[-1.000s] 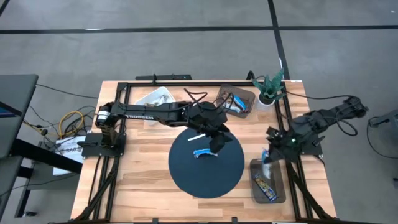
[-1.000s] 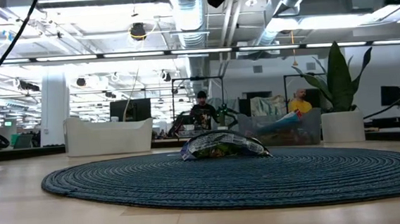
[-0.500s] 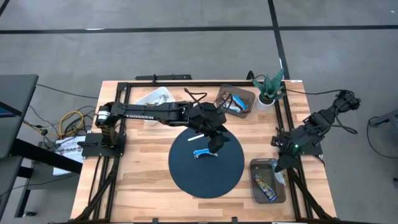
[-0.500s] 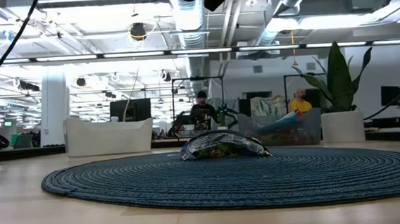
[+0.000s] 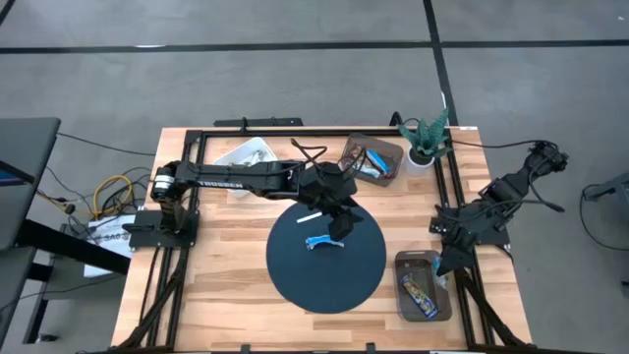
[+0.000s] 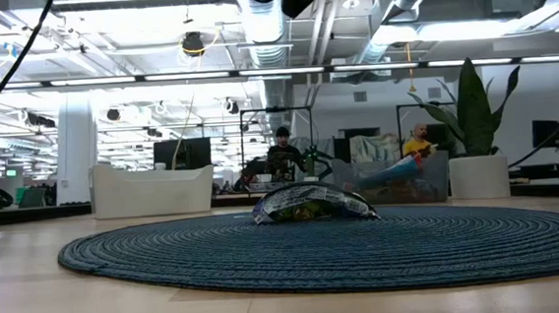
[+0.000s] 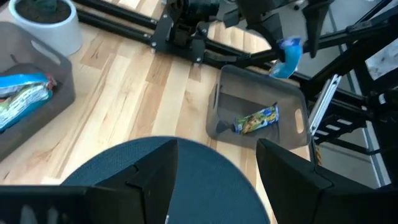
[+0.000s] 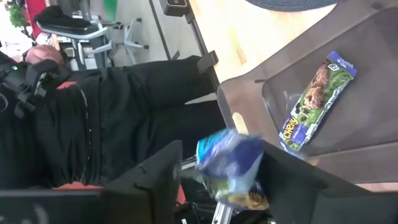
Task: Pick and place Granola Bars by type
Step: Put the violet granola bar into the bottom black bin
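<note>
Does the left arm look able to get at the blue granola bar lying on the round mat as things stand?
Probably yes. The left gripper hangs open over the round mat, right beside the blue granola bar, with nothing lying between them. The right gripper is off at the grey bin.

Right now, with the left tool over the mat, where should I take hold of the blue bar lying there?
Pinch the blue bar across its narrow width at the middle, coming straight down. It lies flat on the mat, its length running roughly across the table, so the open left tool should straddle its long edges.
</note>
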### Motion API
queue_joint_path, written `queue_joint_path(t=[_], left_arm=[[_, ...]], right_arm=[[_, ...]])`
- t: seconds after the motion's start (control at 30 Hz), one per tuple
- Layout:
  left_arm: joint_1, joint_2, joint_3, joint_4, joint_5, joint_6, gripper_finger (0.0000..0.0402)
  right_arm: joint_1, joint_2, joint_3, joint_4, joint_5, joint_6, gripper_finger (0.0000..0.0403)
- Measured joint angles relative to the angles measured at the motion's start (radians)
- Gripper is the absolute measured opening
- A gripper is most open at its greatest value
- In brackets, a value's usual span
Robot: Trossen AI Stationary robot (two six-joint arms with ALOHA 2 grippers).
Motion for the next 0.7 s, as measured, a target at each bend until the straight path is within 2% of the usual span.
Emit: queue_joint_path(t=[0.2, 0.47, 0.57, 0.7], left_arm=[[0.001, 0.0, 0.0, -0.039, -0.024, 0.0, 0.0211], [0.006, 0.0, 0.0, -0.046, -0.024, 0.0, 0.0211], [0.006, -0.001, 0.0, -0.092, -0.024, 0.004, 0.0211], [0.006, -0.001, 0.0, -0.207, -0.048, 0.025, 0.0211]], right_arm=[[0.0, 0.006, 0.0, 0.003, 0.0, -0.006, 0.0233], [0.0, 0.006, 0.0, 0.025, 0.022, -0.071, 0.0239], [0.0, 0.006, 0.0, 0.09, 0.12, -0.157, 0.0239], [-0.002, -0.003, 0.0, 0.183, 0.35, -0.331, 0.024]])
